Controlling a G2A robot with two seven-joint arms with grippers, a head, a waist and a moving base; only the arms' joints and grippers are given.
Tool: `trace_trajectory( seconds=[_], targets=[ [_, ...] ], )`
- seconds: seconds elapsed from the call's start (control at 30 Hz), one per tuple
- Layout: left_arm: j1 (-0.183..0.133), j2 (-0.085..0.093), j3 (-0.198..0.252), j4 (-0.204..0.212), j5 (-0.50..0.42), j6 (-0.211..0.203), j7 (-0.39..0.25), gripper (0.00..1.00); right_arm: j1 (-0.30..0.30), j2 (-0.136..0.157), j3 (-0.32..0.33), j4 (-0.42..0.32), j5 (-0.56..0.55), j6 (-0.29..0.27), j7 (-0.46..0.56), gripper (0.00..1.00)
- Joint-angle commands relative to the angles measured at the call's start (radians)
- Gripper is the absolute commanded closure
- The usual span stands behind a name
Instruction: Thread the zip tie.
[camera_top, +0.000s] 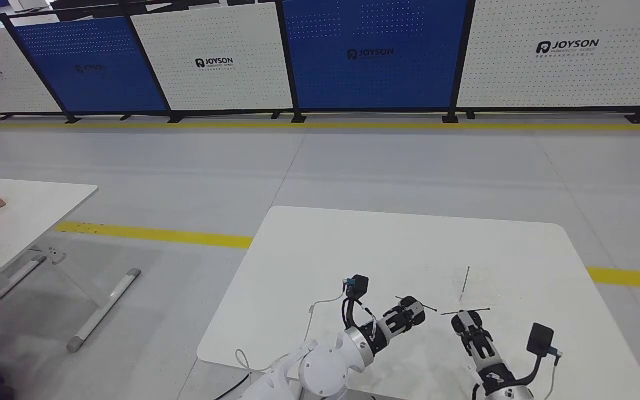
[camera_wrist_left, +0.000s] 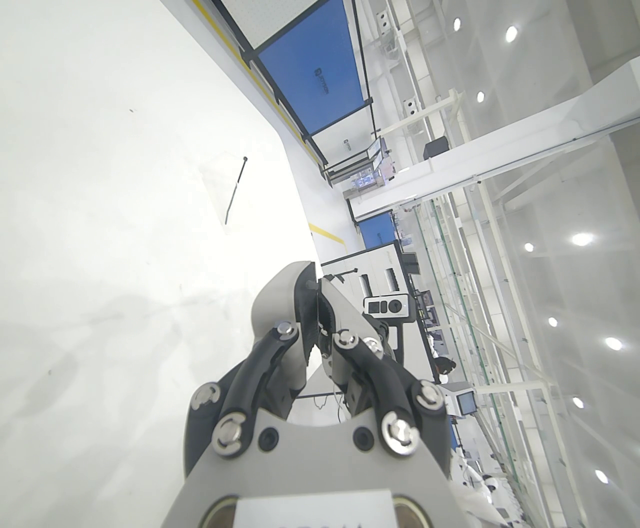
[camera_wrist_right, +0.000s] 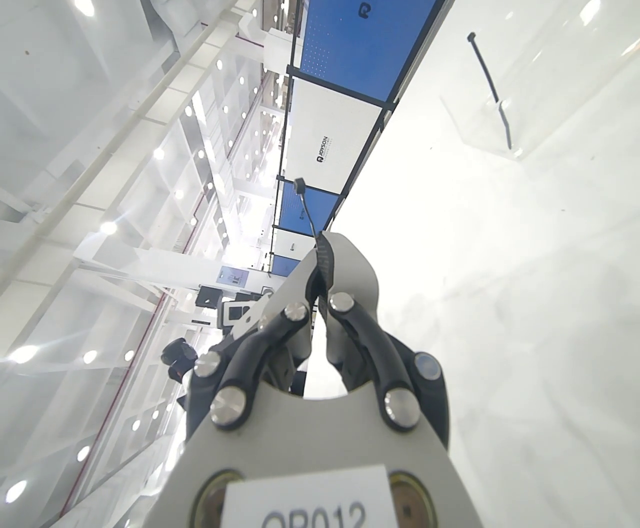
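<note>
We are clamping a thin black plastic zip tie (camera_wrist_right: 308, 207) in the closed right gripper (camera_wrist_right: 322, 240), its length lying crosswise toward the nearby left gripper (camera_wrist_left: 316, 280), itself pinched shut on a black strip (camera_top: 420, 302).

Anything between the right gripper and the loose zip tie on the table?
Nothing. In the right wrist view bare table separates the right gripper, shut on a held zip tie, from the loose zip tie, which lies on a clear sheet.
</note>
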Motion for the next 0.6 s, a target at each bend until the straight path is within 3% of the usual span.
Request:
trace_trajectory(
  seconds=[0.0,0.57],
  targets=[
    [0.000,0.000,0.000,0.000,0.000,0.000,0.000,1.00,0.000,0.000,0.000,0.000,0.000,0.000,0.000,1.00],
    [0.000,0.000,0.000,0.000,0.000,0.000,0.000,1.00,-0.006,-0.003,0.004,-0.014,0.061,-0.002,0.008,1.00]
  ],
)
